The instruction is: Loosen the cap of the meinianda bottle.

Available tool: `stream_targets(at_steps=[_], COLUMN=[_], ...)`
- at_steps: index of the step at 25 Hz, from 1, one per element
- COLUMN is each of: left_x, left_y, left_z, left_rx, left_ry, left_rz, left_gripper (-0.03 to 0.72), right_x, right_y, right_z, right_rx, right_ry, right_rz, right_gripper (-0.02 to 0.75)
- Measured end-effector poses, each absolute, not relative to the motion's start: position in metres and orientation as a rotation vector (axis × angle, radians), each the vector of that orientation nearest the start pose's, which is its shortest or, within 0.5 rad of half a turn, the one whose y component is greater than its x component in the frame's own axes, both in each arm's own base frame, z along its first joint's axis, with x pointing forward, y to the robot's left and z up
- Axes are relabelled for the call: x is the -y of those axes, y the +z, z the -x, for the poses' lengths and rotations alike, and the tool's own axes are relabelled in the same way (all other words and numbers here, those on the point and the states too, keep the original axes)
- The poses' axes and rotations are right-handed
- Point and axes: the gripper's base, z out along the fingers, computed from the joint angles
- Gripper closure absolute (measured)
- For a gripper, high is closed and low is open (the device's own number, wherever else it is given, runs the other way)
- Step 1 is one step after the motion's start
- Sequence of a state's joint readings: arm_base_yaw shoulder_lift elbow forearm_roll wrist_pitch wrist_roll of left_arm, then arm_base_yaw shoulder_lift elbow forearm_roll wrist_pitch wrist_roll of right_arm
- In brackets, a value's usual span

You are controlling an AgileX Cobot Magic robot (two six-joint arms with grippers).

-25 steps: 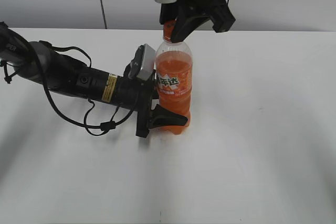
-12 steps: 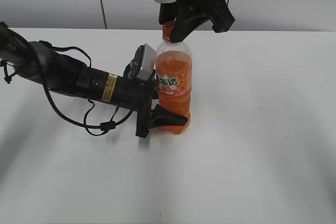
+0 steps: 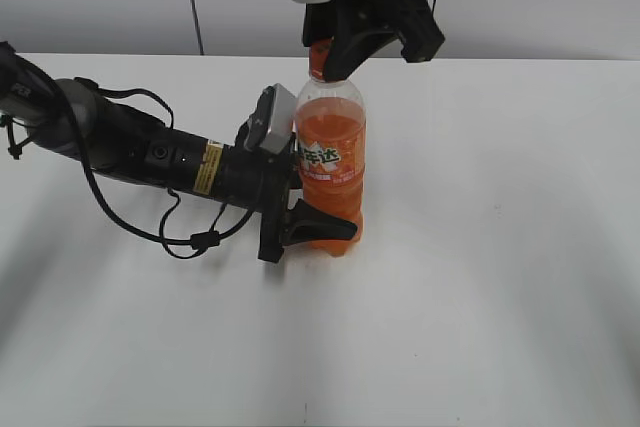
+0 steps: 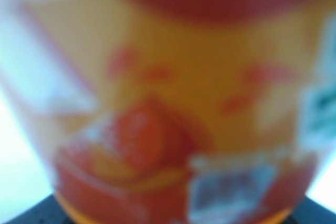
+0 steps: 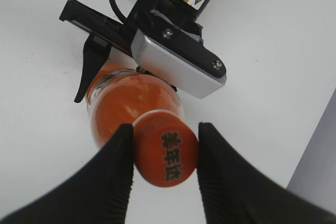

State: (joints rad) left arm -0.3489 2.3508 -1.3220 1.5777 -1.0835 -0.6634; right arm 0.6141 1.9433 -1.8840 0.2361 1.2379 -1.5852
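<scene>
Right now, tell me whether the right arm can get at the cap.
Probably yes: the right pincer already brackets the cap from above, fingers at both sides; nothing else crowds it.

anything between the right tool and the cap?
Nothing visible. The right tool already straddles the cap, a finger close on each side, with no object in between. The left tool is clamped around the lower body of the meinianda bottle, well below the neck.

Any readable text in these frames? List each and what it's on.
"美年达": black characters on top of the cap.
"年达": the visible white part of the meinianda bottle label.
Yellow warning sticker on the left arm: print too small to read.
Left wrist view label: blurred, unreadable.
</scene>
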Motion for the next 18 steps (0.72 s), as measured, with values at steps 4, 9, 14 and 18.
stream_targets(at_steps=[4, 9, 14, 18], left_x=[0.2178, 0.2177, 0.2177, 0.2177], left_y=[0.0720, 0.0719, 0.0718, 0.0718], left_z=[-0.3635, -0.3640, -0.3642, -0.3642], left_rx=[-1.435, -1.449, -1.454, -1.455], left_ry=[-1.012, -1.014, -1.014, -1.015], left_rz=[-1.553, -1.542, -1.540, -1.539], left_gripper=[0.280, 0.280, 0.280, 0.280], right_x=[-0.2589, -0.2605, -0.2617, -0.2617], right_y=[0.3182, 0.3184, 0.3184, 0.3184], right_z=[-0.3324, -0.3321, -0.3315, -0.3315], right_rx=[-1.299, -1.314, -1.338, -1.368], right_ry=[0.060, 0.081, 0.102, 0.111], right_rz=[2.382, 2.360, 2.341, 2.323], right_gripper=[0.442, 0.409, 0.401, 0.386])
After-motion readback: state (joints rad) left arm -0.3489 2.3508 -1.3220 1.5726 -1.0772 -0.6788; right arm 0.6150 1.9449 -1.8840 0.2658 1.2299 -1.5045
